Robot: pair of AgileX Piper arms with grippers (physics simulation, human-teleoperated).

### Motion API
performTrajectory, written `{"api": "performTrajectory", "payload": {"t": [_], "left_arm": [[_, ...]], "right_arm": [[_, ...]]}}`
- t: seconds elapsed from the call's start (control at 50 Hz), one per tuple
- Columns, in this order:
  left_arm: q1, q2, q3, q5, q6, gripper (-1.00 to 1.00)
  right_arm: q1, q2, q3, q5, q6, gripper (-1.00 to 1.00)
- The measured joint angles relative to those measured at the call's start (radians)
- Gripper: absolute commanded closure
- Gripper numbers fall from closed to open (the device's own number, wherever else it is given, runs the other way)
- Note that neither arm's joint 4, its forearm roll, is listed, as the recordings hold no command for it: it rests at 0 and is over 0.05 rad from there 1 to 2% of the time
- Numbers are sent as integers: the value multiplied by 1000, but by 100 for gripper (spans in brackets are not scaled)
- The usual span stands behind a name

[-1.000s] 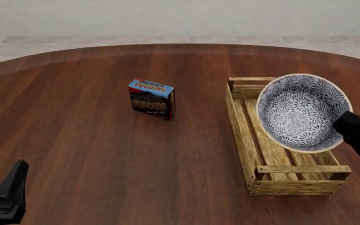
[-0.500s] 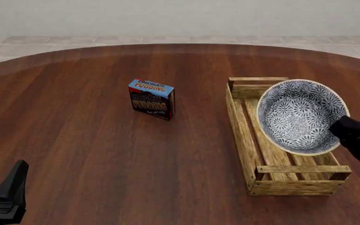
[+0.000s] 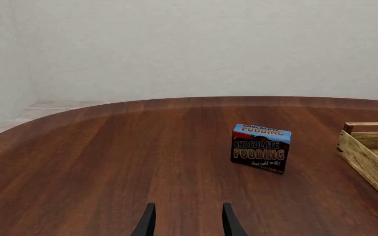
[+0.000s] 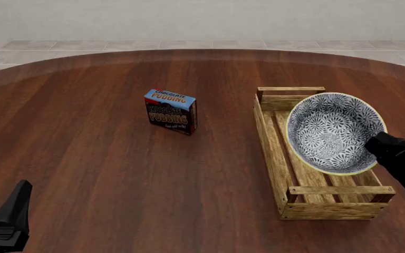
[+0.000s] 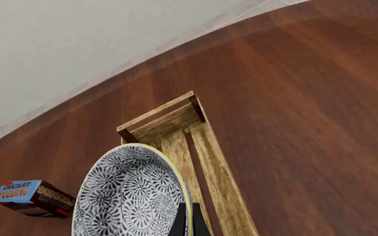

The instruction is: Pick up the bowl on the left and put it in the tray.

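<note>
Your right tool pinches the rim of the bowl, one finger inside the rim and one outside, as the right wrist view shows at the bowl's edge. This rim grip leaves the bowl hanging tilted, its patterned inside turned toward the front camera. The bowl is held over the tray, above the slatted bottom and between the long plank sides. Whether its lower edge touches the slats cannot be told from these views.

The tray lies lengthwise away from you on the right side of the desk. The bowl spans most of the tray's width, so judge that it must be centred between the sides before you lower and release it. A tilted release may let the bowl rock or catch on a plank side.

Your left tool is parked low at the near left of the desk, its fingers spread and holding nothing. The pudding box stands well apart from the tray and needs no attention.
</note>
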Motion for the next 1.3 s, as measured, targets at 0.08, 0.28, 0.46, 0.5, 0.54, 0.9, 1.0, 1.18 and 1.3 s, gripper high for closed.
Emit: {"api": "performTrajectory", "payload": {"t": [0.08,0.28,0.46,0.5,0.54,0.9,1.0,1.18,1.3], "left_arm": [[0,0,0,0,0,-100],[0,0,0,0,0,-100],[0,0,0,0,0,-100],[0,0,0,0,0,-100],[0,0,0,0,0,-100],[0,0,0,0,0,-100],[0,0,0,0,0,-100],[0,0,0,0,0,-100],[0,0,0,0,0,-100]], "right_arm": [[3,11,0,-7,1,100],[8,44,2,-28,7,100],[15,75,4,-40,27,100],[16,79,4,-41,30,100],[16,82,4,-41,33,100],[22,112,4,-56,49,100],[24,126,4,-67,50,100],[28,148,2,-81,50,100],[30,153,0,-85,46,100]]}}
